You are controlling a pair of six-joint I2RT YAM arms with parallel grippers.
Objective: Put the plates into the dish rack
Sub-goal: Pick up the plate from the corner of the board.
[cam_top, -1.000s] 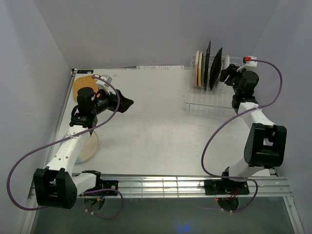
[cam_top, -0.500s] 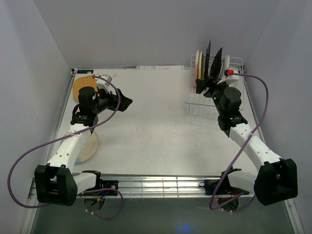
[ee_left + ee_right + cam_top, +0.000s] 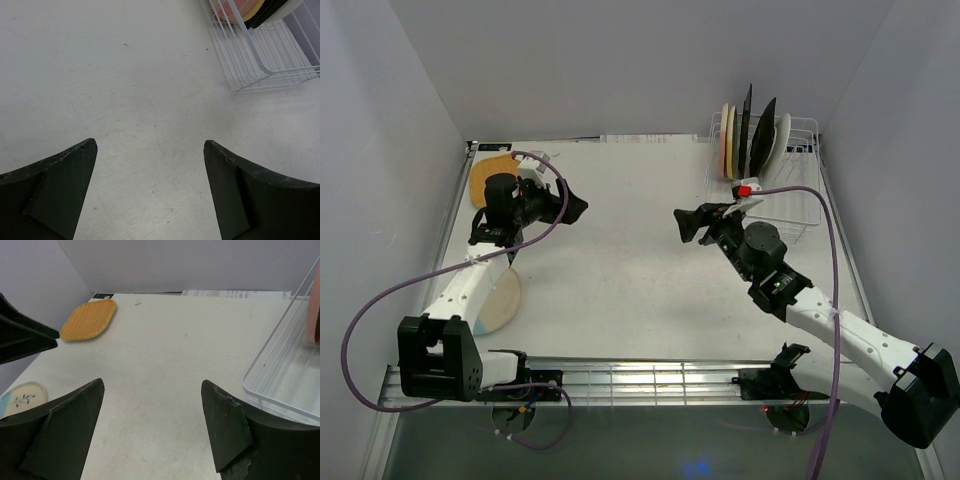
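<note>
The right gripper (image 3: 688, 222) has been withdrawn from the dish rack (image 3: 798, 205) at the far-right corner of the bench (image 3: 630, 280), fingers apart and empty, like the left gripper (image 3: 575, 208). 2 are left to be loaded by the left edge: an orange plate (image 3: 480, 182) and a round plate (image 3: 500, 300).

Overhead, the left arm (image 3: 470, 285) covers part of the orange plate (image 3: 483, 170) and crosses the cream plate (image 3: 506, 300), whose pattern is too small to read. The plates (image 3: 750, 140) standing in the dish rack (image 3: 800, 212) overlap, each hiding most of the next. The left wrist view cuts the rack off at its upper right corner, leaving only slivers of plates. The right wrist view cuts the rack at its right edge and the cream plate at its left.
</note>
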